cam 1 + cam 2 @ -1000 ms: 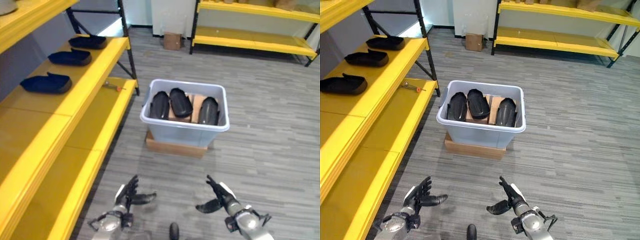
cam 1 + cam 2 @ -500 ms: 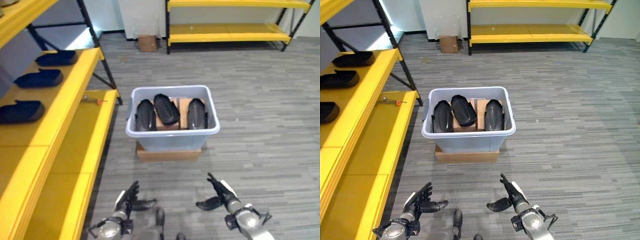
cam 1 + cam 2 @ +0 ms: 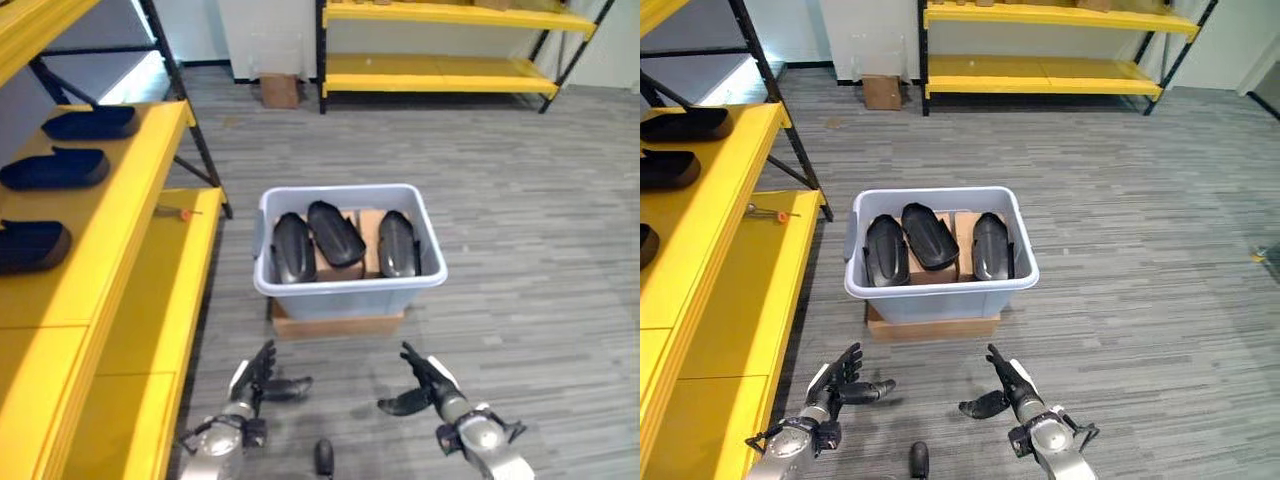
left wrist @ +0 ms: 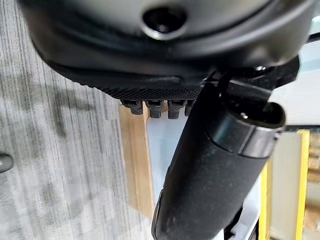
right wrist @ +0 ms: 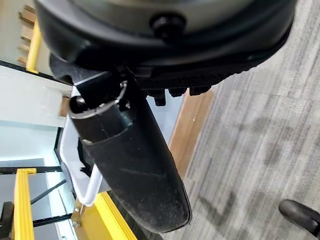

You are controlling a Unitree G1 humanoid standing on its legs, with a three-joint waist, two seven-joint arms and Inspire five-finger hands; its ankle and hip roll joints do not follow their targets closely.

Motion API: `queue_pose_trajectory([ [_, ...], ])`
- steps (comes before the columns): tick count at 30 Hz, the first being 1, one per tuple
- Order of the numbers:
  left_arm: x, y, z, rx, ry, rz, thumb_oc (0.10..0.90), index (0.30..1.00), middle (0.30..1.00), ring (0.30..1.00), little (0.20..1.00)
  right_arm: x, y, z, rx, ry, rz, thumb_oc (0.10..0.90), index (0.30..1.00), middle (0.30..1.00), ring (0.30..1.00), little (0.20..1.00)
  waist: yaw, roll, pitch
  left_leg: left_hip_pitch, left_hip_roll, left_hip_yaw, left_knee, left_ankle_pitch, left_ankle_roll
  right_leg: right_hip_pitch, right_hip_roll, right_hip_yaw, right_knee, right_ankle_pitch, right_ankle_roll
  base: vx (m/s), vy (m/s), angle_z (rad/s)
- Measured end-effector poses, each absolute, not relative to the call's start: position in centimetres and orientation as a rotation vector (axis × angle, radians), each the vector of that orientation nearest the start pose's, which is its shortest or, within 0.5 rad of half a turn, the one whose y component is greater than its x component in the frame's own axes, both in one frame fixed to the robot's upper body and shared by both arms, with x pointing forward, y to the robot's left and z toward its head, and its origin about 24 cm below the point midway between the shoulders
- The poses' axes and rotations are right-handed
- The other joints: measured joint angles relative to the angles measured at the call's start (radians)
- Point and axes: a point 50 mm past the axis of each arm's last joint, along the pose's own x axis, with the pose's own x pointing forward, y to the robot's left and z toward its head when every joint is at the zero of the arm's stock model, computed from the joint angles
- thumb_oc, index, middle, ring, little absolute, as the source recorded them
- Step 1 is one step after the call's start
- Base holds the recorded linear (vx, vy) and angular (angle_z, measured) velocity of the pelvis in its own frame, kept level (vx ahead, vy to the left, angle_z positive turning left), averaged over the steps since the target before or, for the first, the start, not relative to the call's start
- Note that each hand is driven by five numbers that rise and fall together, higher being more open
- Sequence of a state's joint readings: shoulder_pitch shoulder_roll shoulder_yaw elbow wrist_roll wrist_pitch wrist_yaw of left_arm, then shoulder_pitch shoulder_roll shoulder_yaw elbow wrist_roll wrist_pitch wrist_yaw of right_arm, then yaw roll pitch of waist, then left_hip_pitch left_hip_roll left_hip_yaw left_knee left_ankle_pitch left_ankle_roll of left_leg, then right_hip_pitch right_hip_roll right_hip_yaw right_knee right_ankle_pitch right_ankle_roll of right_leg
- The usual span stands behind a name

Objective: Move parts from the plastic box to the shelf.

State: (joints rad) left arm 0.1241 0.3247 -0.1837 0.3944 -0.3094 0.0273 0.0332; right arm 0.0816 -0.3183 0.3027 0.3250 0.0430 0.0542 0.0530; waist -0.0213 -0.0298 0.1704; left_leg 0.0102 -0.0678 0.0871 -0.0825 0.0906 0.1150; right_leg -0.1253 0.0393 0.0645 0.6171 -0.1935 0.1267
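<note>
1. To your left stands the yellow shelf (image 3: 130, 250), its tiers running along the left side of the head views. The middle tier carries three black parts (image 3: 55, 168) in a row, well apart from one another. On the lower tier lies a small tool with an orange tip (image 3: 176, 212).
2. Across the grey floor (image 3: 520, 240) at the far wall you see a second yellow rack (image 3: 440, 70), with a small cardboard box (image 3: 279, 91) on the floor beside it.
3. The plastic box (image 3: 345, 293), pale blue-grey, sits in the middle of the floor, just right of the shelf's lower tier. It rests on a flat cardboard base (image 3: 335, 324) whose edge shows below its near wall.
4. Inside the plastic box you find three black parts: the left part (image 3: 293, 248) and the right part (image 3: 396, 243) stand nearly upright, and the middle part (image 3: 336, 232) leans tilted across brown cardboard dividers (image 3: 366, 226) between them.
5. Your left hand (image 3: 258, 382) hovers low, in front of the box and apart from it, fingers spread and relaxed, thumb pointing inward, holding nothing.
6. Your right hand (image 3: 424, 385) hovers likewise at the lower right, fingers extended toward the box, thumb turned inward, empty. Its wrist view shows the thumb (image 5: 135, 170) standing clear of the fingers.
</note>
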Motion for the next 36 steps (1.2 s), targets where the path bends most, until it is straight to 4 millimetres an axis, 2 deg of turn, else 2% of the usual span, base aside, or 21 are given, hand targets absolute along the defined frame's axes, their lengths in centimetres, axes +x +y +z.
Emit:
queue_pose_trajectory([
  [2,18.6,20.8,-7.2,0.056,0.586,0.012,0.9,1.0,1.0,1.0,1.0,20.1,-17.0,-6.1,-0.301,0.519,0.272,0.9,1.0,1.0,1.0,1.0,-0.003,0.0,0.001,0.011,-0.01,0.005,0.0,-0.028,0.008,-0.075,-0.024,0.0,0.074,0.002,-0.003,0.12,0.082,-0.14],
  [3,18.5,20.9,-7.2,0.058,0.591,0.011,0.9,1.0,1.0,1.0,1.0,19.9,-17.1,-6.2,-0.301,0.523,0.272,0.9,1.0,1.0,1.0,1.0,-0.007,0.009,0.007,0.018,-0.012,-0.002,0.0,-0.031,0.012,-0.121,-0.051,-0.021,0.098,-0.009,-0.023,0.17,0.049,0.0],
  [4,18.4,20.8,-7.3,0.058,0.597,0.009,0.9,1.0,1.0,1.0,1.0,19.5,-17.2,-6.4,-0.299,0.542,0.269,0.9,1.0,1.0,1.0,1.0,-0.006,0.026,0.012,0.031,-0.01,-0.007,0.0,-0.037,0.02,-0.152,-0.104,-0.063,0.022,-0.005,-0.047,0.24,-0.015,0.14],
  [6,18.1,20.9,-7.6,0.057,0.611,0.015,0.9,1.0,1.0,1.0,1.0,18.8,-16.9,-6.9,-0.294,0.566,0.277,0.9,1.0,1.0,1.0,1.0,-0.003,0.047,0.014,0.044,-0.009,-0.014,0.0,-0.051,0.011,-0.163,-0.201,-0.105,-0.341,0.11,-0.062,0.32,-0.104,0.13],
  [7,18.2,21.0,-7.9,0.061,0.627,0.015,0.9,1.0,1.0,1.0,1.0,18.9,-16.8,-6.8,-0.292,0.562,0.281,0.9,1.0,1.0,1.0,1.0,-0.005,0.045,0.014,0.043,-0.01,-0.019,0.0,-0.059,0.002,-0.138,-0.241,-0.117,-0.634,0.198,-0.034,0.35,-0.145,0.12],
  [8,18.3,21.2,-8.1,0.063,0.637,0.027,0.9,1.0,1.0,1.0,1.0,19.1,-16.5,-6.8,-0.285,0.557,0.282,0.9,1.0,1.0,1.0,1.0,-0.007,0.038,0.032,0.059,-0.014,-0.025,0.0,-0.071,-0.013,-0.15,-0.278,-0.13,-0.721,0.256,-0.004,0.53,-0.274,0.24],
  [9,17.3,21.7,-8.5,0.059,0.665,0.048,0.9,1.0,1.0,1.0,1.0,18.0,-16.5,-7.4,-0.274,0.592,0.285,0.9,1.0,1.0,1.0,1.0,-0.007,0.013,0.023,0.106,-0.007,-0.043,-0.002,-0.11,-0.041,-0.132,-0.283,-0.13,-0.72,0.303,0.018,0.46,-0.248,0.18],
  [10,17.0,21.9,-8.6,0.058,0.673,0.058,0.9,1.0,1.0,1.0,1.0,17.9,-16.5,-7.4,-0.273,0.595,0.284,0.9,1.0,1.0,1.0,1.0,-0.003,0.002,0.016,0.116,0.0,-0.045,-0.004,-0.124,-0.054,-0.125,-0.277,-0.129,-0.72,0.306,0.022,0.43,-0.258,0.3],
  [12,16.7,21.6,-8.9,0.044,0.685,0.059,0.9,1.0,1.0,1.0,1.0,17.3,-16.9,-7.8,-0.265,0.621,0.262,0.9,1.0,1.0,1.0,1.0,-0.023,-0.023,-0.01,0.129,0.017,-0.115,-0.001,-0.145,-0.09,-0.05,-0.25,-0.13,-0.679,0.322,0.018,0.24,-0.171,0.8],
  [13,16.7,21.1,-9.0,0.03,0.684,0.053,0.9,1.0,1.0,1.0,1.0,17.2,-17.3,-7.9,-0.277,0.631,0.258,0.9,1.0,1.0,1.0,1.0,-0.028,-0.025,-0.01,0.144,0.03,-0.134,-0.001,-0.149,-0.109,-0.021,-0.237,-0.127,-0.703,0.398,0.011,0.17,-0.136,0.94],
  [14,16.5,20.4,-9.2,0.009,0.691,0.043,0.9,1.0,1.0,1.0,1.0,17.4,-17.9,-7.9,-0.301,0.638,0.253,0.9,1.0,1.0,1.0,1.0,-0.028,-0.005,-0.015,0.16,0.069,-0.146,0.001,-0.159,-0.132,0.002,-0.201,-0.138,-0.704,0.427,-0.028,0.19,-0.166,0.42],
  [15,16.2,20.0,-9.4,-0.005,0.696,0.04,0.9,1.0,1.0,1.0,1.0,17.9,-18.3,-7.6,-0.319,0.631,0.25,0.9,1.0,1.0,1.0,1.0,-0.025,0.013,-0.022,0.17,0.104,-0.143,0.001,-0.163,-0.141,0.015,-0.166,-0.149,-0.704,0.425,-0.053,0.21,-0.189,0.09],
  [18,16.8,19.6,-9.1,-0.013,0.677,0.033,0.9,1.0,1.0,1.0,1.0,20.5,-18.9,-5.9,-0.363,0.543,0.237,0.9,1.0,1.0,1.0,1.0,-0.033,0.018,-0.026,0.183,0.172,-0.145,0.018,-0.136,-0.199,0.048,-0.099,-0.181,-0.704,0.39,-0.101,0.26,-0.285,-0.05],
  [21,18.2,19.2,-8.3,-0.013,0.628,0.015,0.9,1.0,1.0,1.0,1.0,21.6,-19.6,-4.7,-0.38,0.486,0.209,0.9,1.0,1.0,1.0,1.0,-0.035,0.022,-0.028,0.179,0.209,-0.151,0.024,-0.127,-0.214,0.057,-0.066,-0.195,-0.704,0.365,-0.123,0.16,-0.186,0.11],
  [25,19.7,18.9,-7.3,-0.011,0.571,0.0,0.9,1.0,1.0,1.0,1.0,21.6,-19.7,-4.6,-0.38,0.483,0.207,0.9,1.0,1.0,1.0,1.0,-0.032,0.02,-0.031,0.173,0.244,-0.173,0.041,-0.116,-0.235,0.068,-0.029,-0.217,-0.704,0.338,-0.145,0.15,-0.172,0.17],
  [26,19.6,19.0,-7.3,-0.009,0.576,0.002,0.9,1.0,1.0,1.0,1.0,21.5,-19.6,-4.8,-0.376,0.488,0.208,0.9,1.0,1.0,1.0,1.0,-0.03,0.014,-0.031,0.139,0.24,-0.181,0.103,-0.124,-0.249,0.069,-0.024,-0.219,-0.704,0.313,-0.142,0.15,-0.2,0.1],
  [27,19.4,19.3,-7.4,-0.001,0.58,0.009,0.9,1.0,1.0,1.0,1.0,20.9,-19.4,-5.3,-0.366,0.512,0.216,0.9,1.0,1.0,1.0,1.0,-0.017,-0.016,-0.036,0.055,0.22,-0.183,0.27,-0.143,-0.271,0.073,-0.039,-0.212,-0.704,0.312,-0.153,0.08,-0.157,0.05],
  [30,17.8,19.9,-8.2,0.005,0.628,0.022,0.9,1.0,1.0,1.0,1.0,20.0,-19.5,-5.9,-0.362,0.54,0.224,0.9,1.0,1.0,1.0,1.0,0.014,-0.027,-0.032,-0.07,0.21,-0.239,0.537,-0.127,-0.289,0.097,-0.024,-0.216,-0.697,0.287,-0.194,0.08,-0.145,0.04],
  [32,17.4,20.1,-8.4,0.011,0.645,0.024,0.9,1.0,1.0,1.0,1.0,19.7,-19.6,-6.1,-0.362,0.552,0.222,0.9,1.0,1.0,1.0,1.0,0.032,-0.048,-0.02,-0.157,0.208,-0.226,0.68,-0.111,-0.274,0.107,-0.029,-0.223,-0.704,0.292,-0.221,0.08,-0.029,0.09],
  [34,17.2,20.4,-8.5,0.021,0.653,0.027,0.9,1.0,1.0,1.0,1.0,19.4,-19.5,-6.2,-0.358,0.558,0.222,0.9,1.0,1.0,1.0,1.0,0.022,-0.068,-0.009,-0.197,0.235,-0.152,0.597,-0.13,-0.236,0.112,-0.035,-0.249,-0.704,0.269,-0.23,0.1,0.028,0.41],
  [36,17.1,20.4,-8.5,0.021,0.657,0.026,0.9,1.0,1.0,1.0,1.0,19.1,-19.6,-6.4,-0.353,0.568,0.217,0.9,1.0,1.0,1.0,1.0,0.021,-0.074,-0.004,-0.162,0.296,-0.058,0.296,-0.098,-0.24,0.118,-0.021,-0.281,-0.705,0.268,-0.227,0.11,0.094,0.31],
])
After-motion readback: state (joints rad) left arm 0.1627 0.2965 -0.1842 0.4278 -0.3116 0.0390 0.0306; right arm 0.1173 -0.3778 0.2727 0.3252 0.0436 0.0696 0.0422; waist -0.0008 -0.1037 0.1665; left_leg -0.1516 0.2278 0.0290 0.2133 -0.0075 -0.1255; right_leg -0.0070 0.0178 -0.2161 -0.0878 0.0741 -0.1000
